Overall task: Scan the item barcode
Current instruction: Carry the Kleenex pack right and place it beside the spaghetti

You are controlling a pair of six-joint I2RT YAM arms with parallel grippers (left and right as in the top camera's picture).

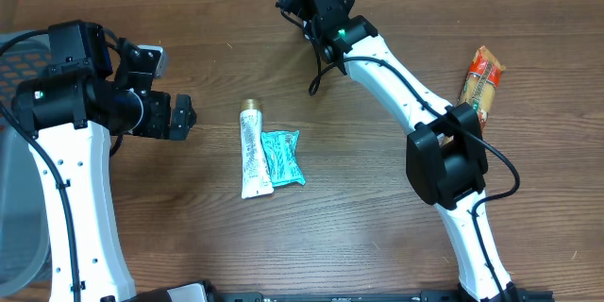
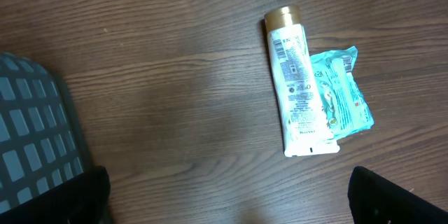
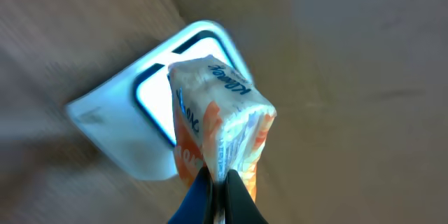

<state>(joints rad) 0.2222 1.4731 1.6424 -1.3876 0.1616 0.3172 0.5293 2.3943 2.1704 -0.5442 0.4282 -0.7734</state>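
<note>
A brown wood-grain tabletop (image 1: pixel 377 236) carries the scene, with cardboard along its far edge.

The right arm reaches to the far middle of the tabletop. Its end effector (image 3: pixel 218 182) is pressed together, its black fingers pinching the bottom seam of a tissue pack (image 3: pixel 217 112). This pack, white and orange under clear wrap, is the item. It is held up, tilted, right in front of a white scanner (image 3: pixel 105 119), and covers part of the scanner's dark-rimmed window. Whether the pack touches the scanner cannot be told. From overhead the pack and the scanner are hidden under the wrist.

The left arm is over the left part of the tabletop. Its end effector (image 2: pixel 231 196) is spread wide with nothing between the fingers, and only the black fingertips show, at the bottom corners of the left wrist view. It points toward the middle of the tabletop.

In the middle lies a white tube (image 1: pixel 253 151) with a gold cap, flat, cap toward the far edge, its printed side with small text facing up. A teal packet (image 1: pixel 283 158) lies against the tube's right side, touching it and level with its lower half. Both are well apart from either end effector.

An orange snack bar (image 1: pixel 481 80) lies near the right edge, just beside the right arm's elbow, which hides its near end. A grey gridded bin (image 1: pixel 19 151) stands at the left edge, behind the left arm.
</note>
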